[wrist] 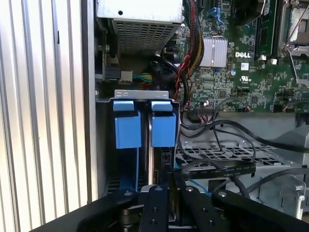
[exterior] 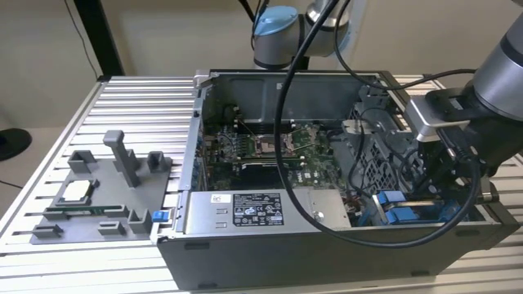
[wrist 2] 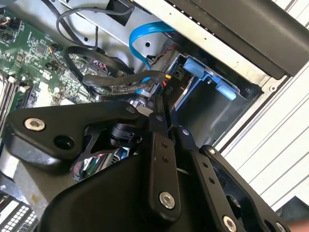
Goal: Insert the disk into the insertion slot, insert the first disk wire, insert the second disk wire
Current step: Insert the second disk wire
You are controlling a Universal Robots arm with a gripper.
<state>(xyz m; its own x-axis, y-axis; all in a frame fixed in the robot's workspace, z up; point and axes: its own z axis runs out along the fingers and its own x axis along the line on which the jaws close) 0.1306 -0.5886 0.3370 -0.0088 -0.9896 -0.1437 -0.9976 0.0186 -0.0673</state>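
Observation:
The disk (wrist: 163,129) sits in the insertion slot (wrist: 142,94) at the case's near corner on the exterior view's right, its blue bracket (wrist 2: 202,71) showing. In both wrist views my gripper (wrist: 166,188) hangs just over the disk's end. It is shut on the black plug of a disk wire (wrist 2: 120,79), a black-sleeved bundle with red and yellow strands. A blue flat disk wire (wrist 2: 144,35) curves down behind that bundle; its end is hidden. In the exterior view, blue slot tabs (exterior: 400,211) show below the arm (exterior: 490,79).
The open computer case (exterior: 327,257) holds a motherboard (exterior: 278,147), a grey power-supply box (exterior: 253,211) and loose black cables (wrist: 217,169) beside the slot. A grey fixture tray (exterior: 98,196) lies on the ribbed table (exterior: 139,98) at the exterior view's left.

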